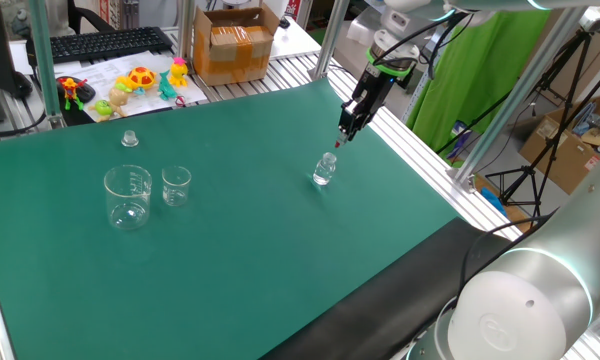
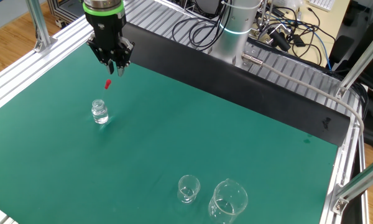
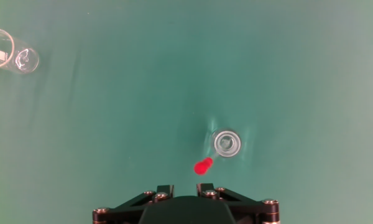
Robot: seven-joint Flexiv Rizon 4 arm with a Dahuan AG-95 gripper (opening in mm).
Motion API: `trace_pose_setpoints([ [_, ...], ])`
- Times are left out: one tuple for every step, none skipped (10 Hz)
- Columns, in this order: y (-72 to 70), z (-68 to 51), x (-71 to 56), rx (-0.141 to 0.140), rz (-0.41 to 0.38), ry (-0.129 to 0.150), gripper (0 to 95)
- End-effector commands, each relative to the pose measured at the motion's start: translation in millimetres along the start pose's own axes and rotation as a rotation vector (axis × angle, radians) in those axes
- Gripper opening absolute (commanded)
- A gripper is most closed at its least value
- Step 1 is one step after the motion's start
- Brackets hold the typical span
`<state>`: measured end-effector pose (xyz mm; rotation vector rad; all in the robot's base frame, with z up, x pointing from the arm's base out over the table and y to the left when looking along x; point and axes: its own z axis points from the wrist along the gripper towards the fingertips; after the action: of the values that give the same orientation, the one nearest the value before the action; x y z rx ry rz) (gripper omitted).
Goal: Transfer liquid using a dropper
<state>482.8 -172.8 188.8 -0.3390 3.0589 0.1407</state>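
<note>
The dropper's red bulb (image 1: 337, 145) (image 2: 108, 84) (image 3: 203, 166) shows just above and beside a small clear glass bottle (image 1: 325, 170) (image 2: 99, 112) (image 3: 227, 143) on the green mat. Its clear stem is too thin to make out, and it seems to lean out of the bottle's mouth. My gripper (image 1: 347, 128) (image 2: 115, 67) (image 3: 185, 186) hangs a short way above the bulb, pointing down. Its fingers stand a little apart with only green mat in the gap, and the bulb lies beyond the fingertips, not between them.
A large beaker (image 1: 128, 196) (image 2: 227, 200) and a small beaker (image 1: 176, 186) (image 2: 188, 188) stand together far across the mat. A tiny clear cap-like piece (image 1: 129, 138) sits behind them. Toys, a keyboard and a cardboard box (image 1: 233, 45) lie beyond the mat's far edge.
</note>
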Motion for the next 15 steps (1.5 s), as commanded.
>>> trace_pose_setpoints([
  [-0.2, 0.0, -0.3, 0.000, 0.000, 0.000, 19.0],
  [-0.2, 0.0, -0.3, 0.000, 0.000, 0.000, 19.0],
  [-0.2, 0.0, -0.3, 0.000, 0.000, 0.000, 19.0],
  [-0.2, 0.0, -0.3, 0.000, 0.000, 0.000, 19.0],
  [-0.2, 0.0, -0.3, 0.000, 0.000, 0.000, 19.0],
  [-0.2, 0.0, -0.3, 0.000, 0.000, 0.000, 19.0],
  [-0.2, 0.0, -0.3, 0.000, 0.000, 0.000, 19.0],
  [-0.2, 0.0, -0.3, 0.000, 0.000, 0.000, 19.0],
  [-0.2, 0.0, -0.3, 0.000, 0.000, 0.000, 19.0],
  [-0.2, 0.0, -0.3, 0.000, 0.000, 0.000, 19.0],
  [-0.2, 0.0, -0.3, 0.000, 0.000, 0.000, 19.0],
  [-0.2, 0.0, -0.3, 0.000, 0.000, 0.000, 19.0],
  [-12.1, -7.0, -28.2, 0.025, -0.008, -0.033, 19.0],
  [-12.1, -7.2, -28.2, 0.023, -0.008, -0.026, 19.0],
  [-12.1, -7.9, -28.2, 0.021, -0.007, -0.022, 19.0],
])
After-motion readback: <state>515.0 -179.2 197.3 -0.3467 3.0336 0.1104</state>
